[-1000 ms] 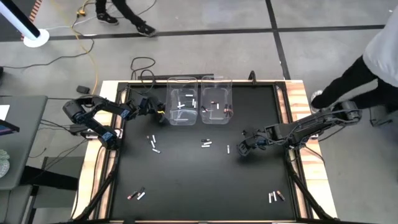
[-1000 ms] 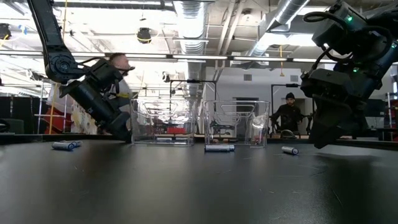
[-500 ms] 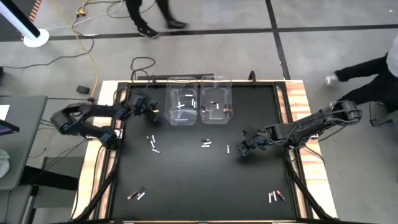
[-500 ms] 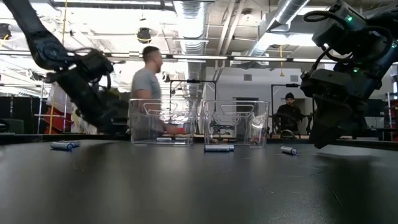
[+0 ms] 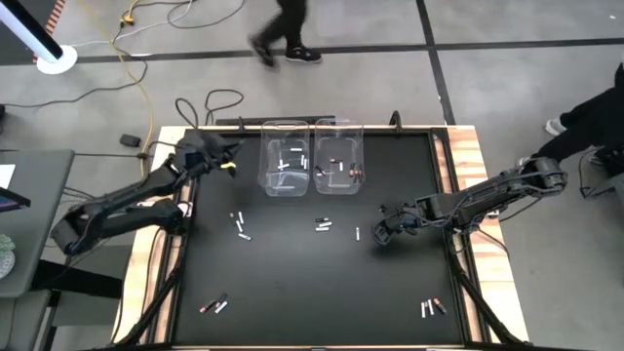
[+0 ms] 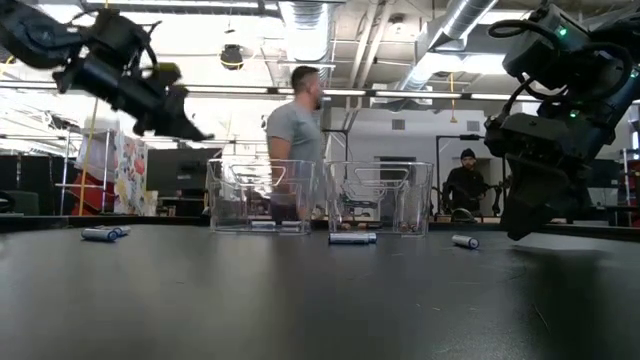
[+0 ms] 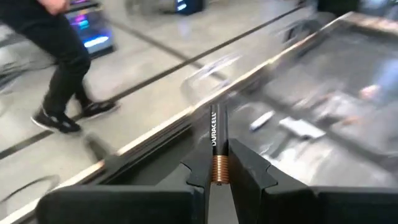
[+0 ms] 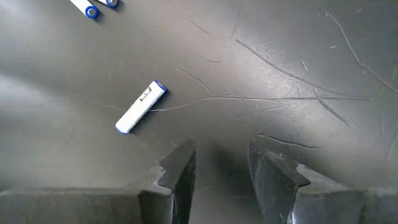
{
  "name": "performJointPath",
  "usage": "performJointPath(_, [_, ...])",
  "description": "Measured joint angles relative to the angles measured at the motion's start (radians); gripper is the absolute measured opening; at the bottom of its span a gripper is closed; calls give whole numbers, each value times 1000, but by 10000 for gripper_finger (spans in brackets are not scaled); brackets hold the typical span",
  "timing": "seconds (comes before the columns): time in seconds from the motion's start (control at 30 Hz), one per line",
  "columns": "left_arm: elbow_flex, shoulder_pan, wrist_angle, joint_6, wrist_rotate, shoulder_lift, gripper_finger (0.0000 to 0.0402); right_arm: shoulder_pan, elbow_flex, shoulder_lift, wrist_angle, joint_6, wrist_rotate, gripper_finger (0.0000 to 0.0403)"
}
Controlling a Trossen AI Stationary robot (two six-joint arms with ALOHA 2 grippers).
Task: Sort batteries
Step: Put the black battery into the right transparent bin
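Observation:
A slim copper-and-black battery (image 7: 214, 132) is held by my left gripper (image 7: 219, 179), which is shut on it. That gripper (image 5: 227, 156) hangs high over the table's far left corner, left of two clear bins (image 5: 286, 156) (image 5: 337, 156) with batteries inside. My right gripper (image 5: 380, 232) stands open just above the mat at centre right. A white battery with a blue end (image 8: 142, 107) lies on its side ahead of its fingers. More batteries lie loose on the mat (image 5: 240, 225) (image 5: 324, 224). My left gripper pinches the battery's copper end (image 7: 217, 165) between its two fingertips. The battery lies along the fingers, its black end (image 7: 214, 121) sticking out ahead of them. The fingers point nearly level toward the bins. The battery is lifted clear of the table.
Batteries also lie near the front left (image 5: 213, 305) and front right (image 5: 432, 308) of the black mat. People move about on the floor beyond the table's far edge (image 5: 283, 39) and at its right (image 5: 595, 117).
My left gripper has risen from mat height beside the left bin to above the bins' rims. It has drawn back toward the table's far left corner and tipped up toward level, still shut on the battery. People have walked past behind the table.

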State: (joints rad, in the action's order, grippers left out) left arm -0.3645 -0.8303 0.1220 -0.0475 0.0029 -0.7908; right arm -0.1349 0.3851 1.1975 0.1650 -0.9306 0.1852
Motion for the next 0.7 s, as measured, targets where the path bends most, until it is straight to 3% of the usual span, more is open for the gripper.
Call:
performJointPath(0.13, [-105,0,-108,10,67,6,30,0,0,0,0,34,0,163])
performJointPath(0.3, [-302,1,-204,22,73,-91,30,0,0,0,0,47,0,163])
performJointPath(0.5, [-583,34,-249,26,155,-312,29,0,0,0,0,48,0,163])
performJointPath(0.7, [-877,144,-273,-63,179,-603,28,0,0,0,0,49,0,163])
